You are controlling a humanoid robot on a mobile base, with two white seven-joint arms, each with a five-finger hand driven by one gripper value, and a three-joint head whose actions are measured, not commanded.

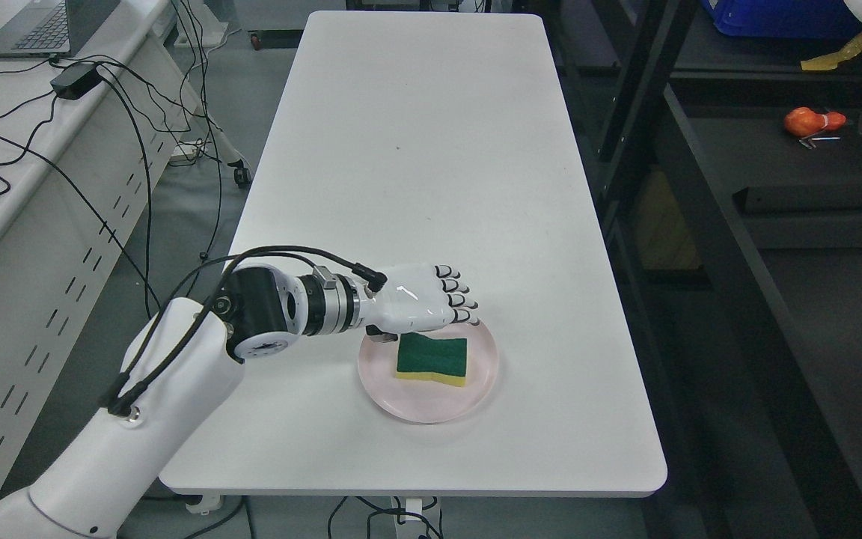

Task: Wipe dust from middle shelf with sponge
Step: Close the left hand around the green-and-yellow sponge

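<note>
While nothing is held in it, the white left hand (420, 298) is seen stretched out flat, palm down, its four black-jointed fingers (458, 296) straight and set close side by side, just above the far rim of the round pale pink plate (431, 404). Whether the palm touches that rim cannot be told. The hand is carried on a silver and black wrist joint (304, 303), from which black cables (176, 329) are looped back along the white left forearm (139, 419); this arm is brought in from the lower left corner of the head view, on the near left side of the plate.

A rectangular sponge (432, 359), dark green on top with a yellow layer beneath, is laid flat in the middle of the plate, just on the near side of the hand and apart from the fingers. The plate is set on a long white rectangular table (416, 150), towards its near end, and the rest of the tabletop stretches away beyond the plate.

To the right of the plate, past the table's edge, a dark metal shelving rack (700, 187) is seen, with a small orange object (812, 120) on one of its boards and a blue bin (775, 19) higher up. Far to the left of the plate, a white desk (19, 142) is shown with a laptop (42, 26), a black power adapter (75, 78) and trailing black wires (139, 150)
</note>
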